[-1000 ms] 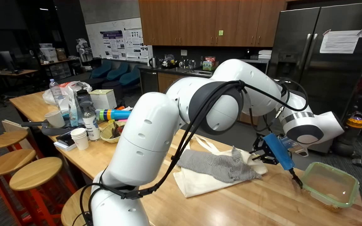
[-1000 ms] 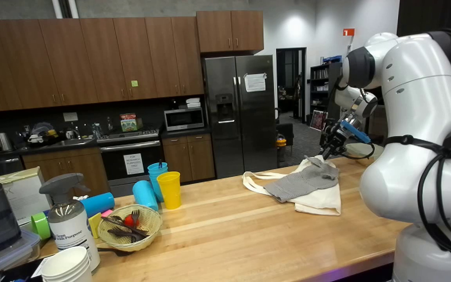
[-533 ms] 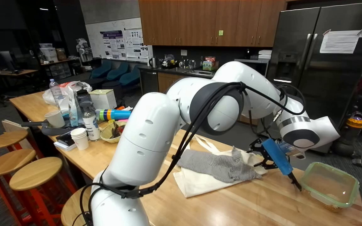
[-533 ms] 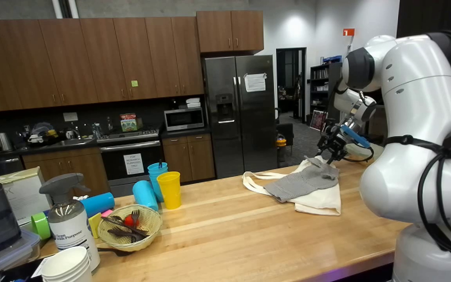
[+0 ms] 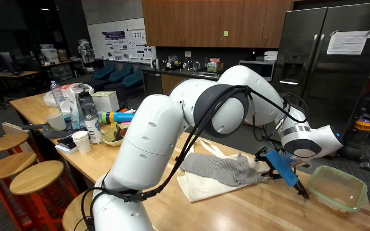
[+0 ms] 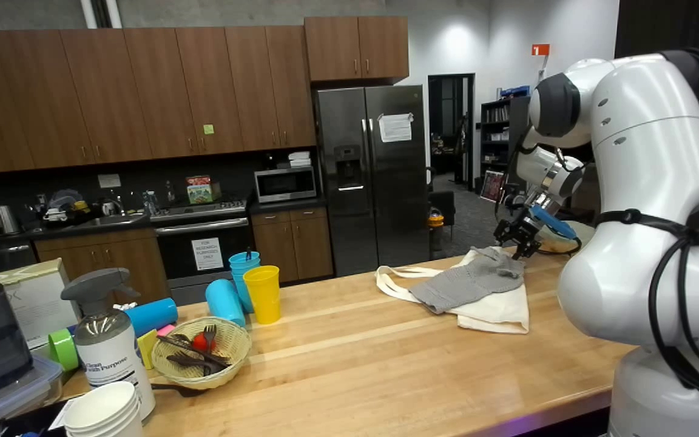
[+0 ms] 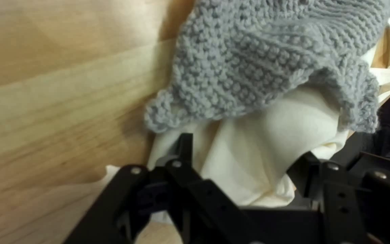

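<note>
Cloth of grey ribbed knit (image 5: 218,168) lies rumpled across a cream fabric tote bag with long straps (image 5: 201,190), which spreads beneath it on a pale wooden counter (image 5: 259,211). A black two-finger gripper (image 7: 245,146), with a blue block-shaped part (image 5: 281,168) mounted on it, hangs low at the cloth's right-hand end in both exterior views. Its fingers are spread apart and clasp nothing: the wrist view shows cream fabric in the gap, with the knit's hem just past the tips. One corner of that hem lies near the left fingertip; farther right, the hem arches up over a cream fold. Whether either tip touches fabric cannot be told.

Right of the gripper, in an exterior view, sits a clear rectangular container with a pale green lid (image 5: 337,189), apart from the cloth. Left of the cloth, in an exterior view, stand a yellow plastic cup (image 6: 263,294) near the far edge and a round woven basket (image 6: 234,351) holding dark forks.

The step in hand appears to be lining up the spread fingers with the cloth's end. Grasping the knit would probably call for carrying the tips slightly farther over the hem and down around the raised part before bringing them together; closing where they are would likely pinch cream fabric instead.
</note>
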Controlling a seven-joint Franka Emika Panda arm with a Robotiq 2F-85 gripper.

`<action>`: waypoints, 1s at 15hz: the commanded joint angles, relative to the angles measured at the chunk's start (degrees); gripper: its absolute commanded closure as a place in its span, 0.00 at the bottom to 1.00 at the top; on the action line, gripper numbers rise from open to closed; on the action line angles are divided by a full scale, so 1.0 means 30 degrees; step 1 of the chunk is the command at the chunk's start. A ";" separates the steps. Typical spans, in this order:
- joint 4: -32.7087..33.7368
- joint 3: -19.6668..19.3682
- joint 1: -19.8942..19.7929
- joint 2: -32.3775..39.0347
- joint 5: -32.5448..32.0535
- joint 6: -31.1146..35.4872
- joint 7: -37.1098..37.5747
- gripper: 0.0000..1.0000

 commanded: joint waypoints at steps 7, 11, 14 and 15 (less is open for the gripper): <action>-0.1369 0.0070 -0.0155 -0.0694 -0.0057 0.1720 -0.1379 1.00; -0.1815 0.0039 -0.0185 -0.0904 0.0013 0.2156 -0.1762 0.99; -0.2451 -0.0170 0.0064 -0.1170 -0.0502 0.2820 -0.1773 0.99; -0.2758 -0.0256 0.0203 -0.1323 -0.0809 0.3117 -0.1655 0.99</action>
